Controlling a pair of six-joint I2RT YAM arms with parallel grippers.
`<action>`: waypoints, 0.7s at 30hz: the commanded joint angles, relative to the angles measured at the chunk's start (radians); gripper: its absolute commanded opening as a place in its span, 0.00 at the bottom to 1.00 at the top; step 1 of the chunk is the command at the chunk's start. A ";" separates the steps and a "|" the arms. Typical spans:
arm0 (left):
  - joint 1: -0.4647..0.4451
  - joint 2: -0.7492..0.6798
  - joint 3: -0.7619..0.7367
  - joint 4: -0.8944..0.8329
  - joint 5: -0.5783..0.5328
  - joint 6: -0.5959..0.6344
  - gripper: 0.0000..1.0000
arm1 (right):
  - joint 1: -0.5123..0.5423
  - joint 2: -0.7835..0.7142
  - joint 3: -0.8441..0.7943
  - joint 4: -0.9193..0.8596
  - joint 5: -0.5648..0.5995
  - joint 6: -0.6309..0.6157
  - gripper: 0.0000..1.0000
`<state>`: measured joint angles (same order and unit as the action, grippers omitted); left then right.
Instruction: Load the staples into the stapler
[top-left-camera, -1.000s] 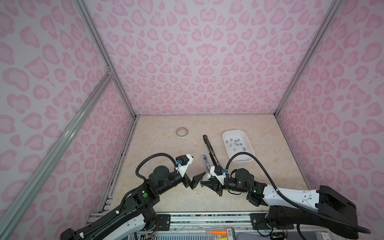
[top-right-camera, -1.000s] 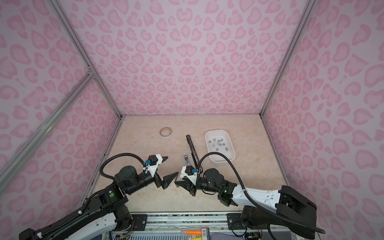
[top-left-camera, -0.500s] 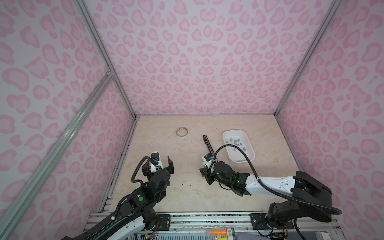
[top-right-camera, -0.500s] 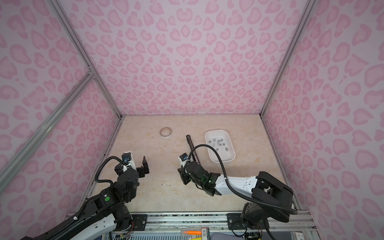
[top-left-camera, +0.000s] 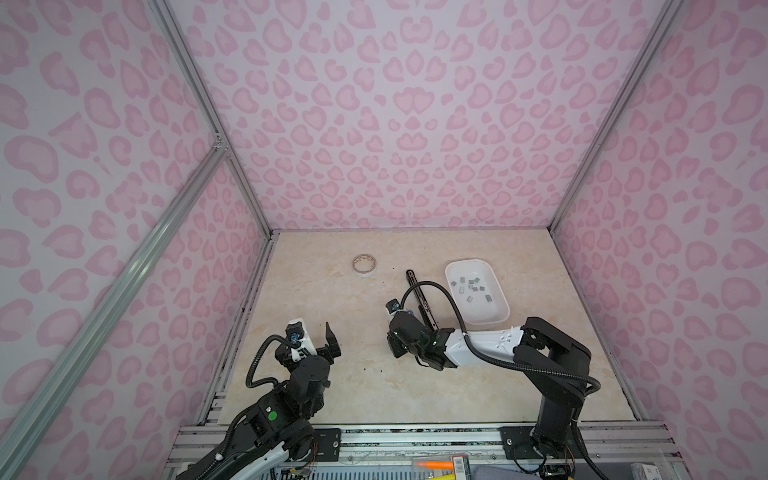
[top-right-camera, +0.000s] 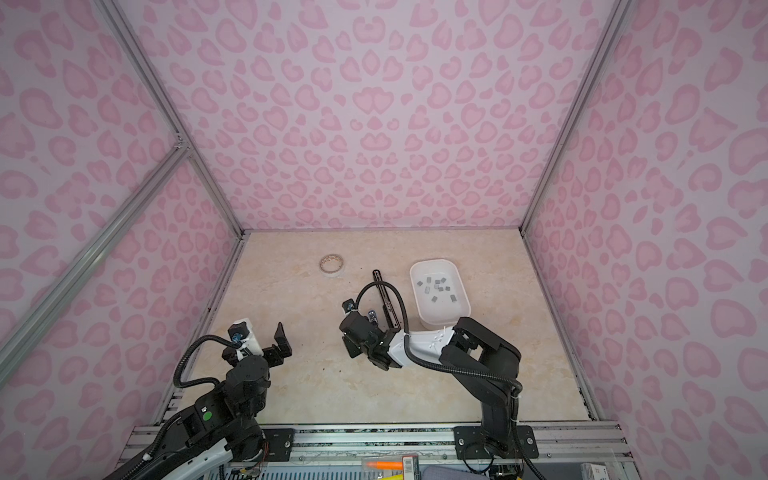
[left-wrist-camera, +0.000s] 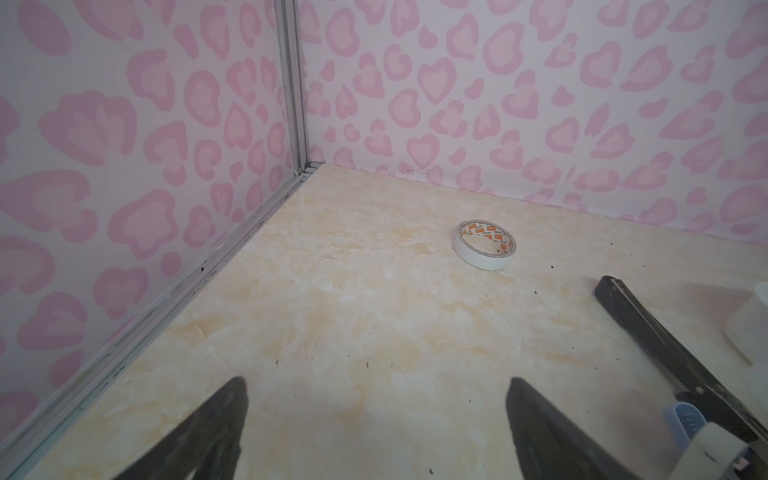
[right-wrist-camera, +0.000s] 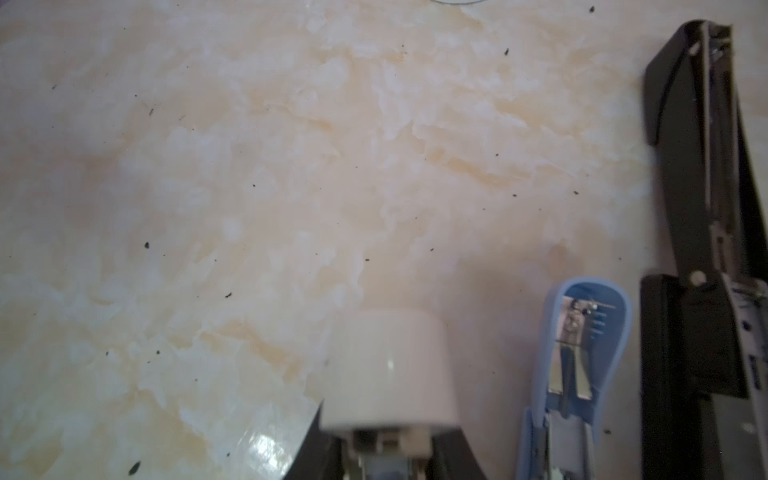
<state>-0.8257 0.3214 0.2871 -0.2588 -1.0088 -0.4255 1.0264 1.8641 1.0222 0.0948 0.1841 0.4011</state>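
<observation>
Drawn apart since a second back: away from the middle of the bench (top-left-camera: 374, 395) with the left gripper (top-left-camera: 313, 332), off toward its own side, and farther in with the right gripper (top-left-camera: 395, 351), up against the staplers.

In both top views, wide open on the left and holding nothing. Over in the white tray (top-left-camera: 486, 320) (top-right-camera: 444, 320), the staples (top-left-camera: 471, 289) (top-right-camera: 436, 286), loose and well apart from either gripper. Between tray and right gripper, the black stapler (top-left-camera: 428, 313) (top-right-camera: 390, 307), folded out flat. In a top view, just beside it, the blue stapler (top-right-camera: 372, 314). Far back, a tape roll (top-left-camera: 365, 274).

From the left wrist, nothing but bare bench between the spread fingers (left-wrist-camera: 216, 415); beyond them the tape roll (left-wrist-camera: 469, 255) and the black stapler (left-wrist-camera: 648, 332).

From the right wrist, clamped on a blurred white rounded piece (right-wrist-camera: 386, 365) with metal under it; no telling what. Near it the blue stapler (right-wrist-camera: 582, 365), flipped open, and the black stapler (right-wrist-camera: 698, 166).

Reads as a solo job for the right arm now; no strip visibly loaded, so probably one yet to fetch from the tray.
</observation>
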 joint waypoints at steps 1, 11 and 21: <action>0.001 -0.005 -0.008 0.024 0.003 -0.021 0.98 | 0.000 0.037 0.017 -0.100 0.042 0.005 0.07; 0.001 0.052 0.005 0.038 0.016 -0.024 0.98 | 0.000 0.046 0.025 -0.119 0.116 0.002 0.23; 0.001 0.109 0.021 0.045 0.015 -0.025 0.98 | 0.001 0.037 0.006 -0.066 0.112 -0.005 0.33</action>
<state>-0.8257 0.4217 0.2901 -0.2520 -0.9867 -0.4431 1.0264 1.9018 1.0393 0.0380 0.2844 0.3992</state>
